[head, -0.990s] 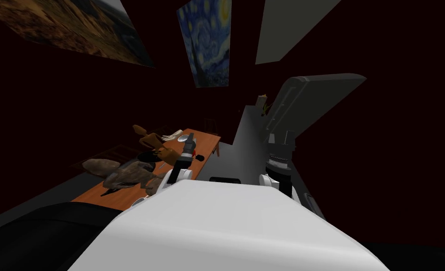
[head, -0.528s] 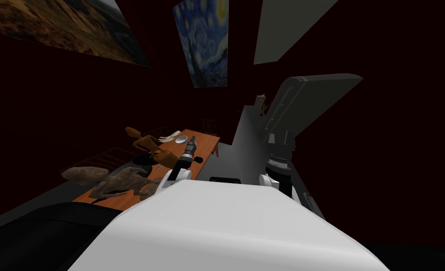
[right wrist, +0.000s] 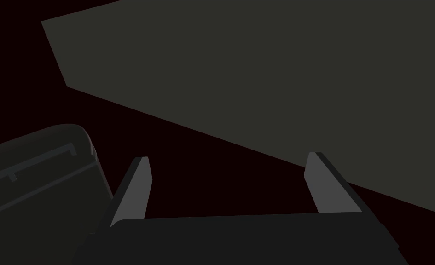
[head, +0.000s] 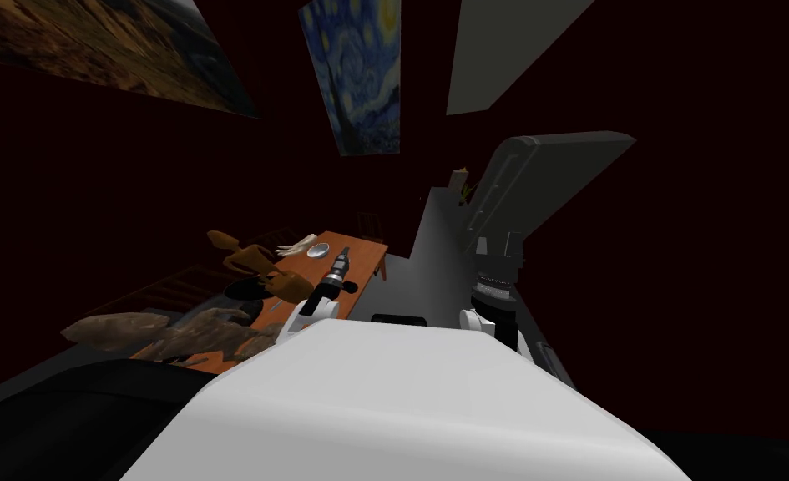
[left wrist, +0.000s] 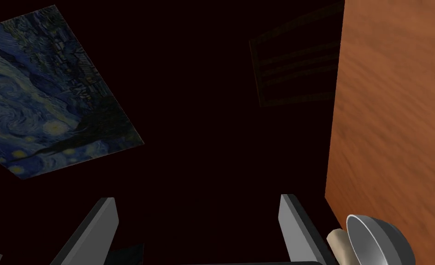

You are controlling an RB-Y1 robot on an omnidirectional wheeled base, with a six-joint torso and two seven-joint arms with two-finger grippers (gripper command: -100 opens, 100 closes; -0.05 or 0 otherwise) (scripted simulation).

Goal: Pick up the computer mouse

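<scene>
Orange surface [head: 367, 250] carries a grey bowl [head: 318, 249] and a small dark mouse [head: 350, 286] near our left tool [head: 343, 252], whose fingers [left wrist: 292, 221] stand wide apart; our right tool [head: 498, 244] likewise stands wide, empty.

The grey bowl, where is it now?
In the head view the bowl sits on the table at my left, near its far end, beside a pale object and the left gripper.
</scene>
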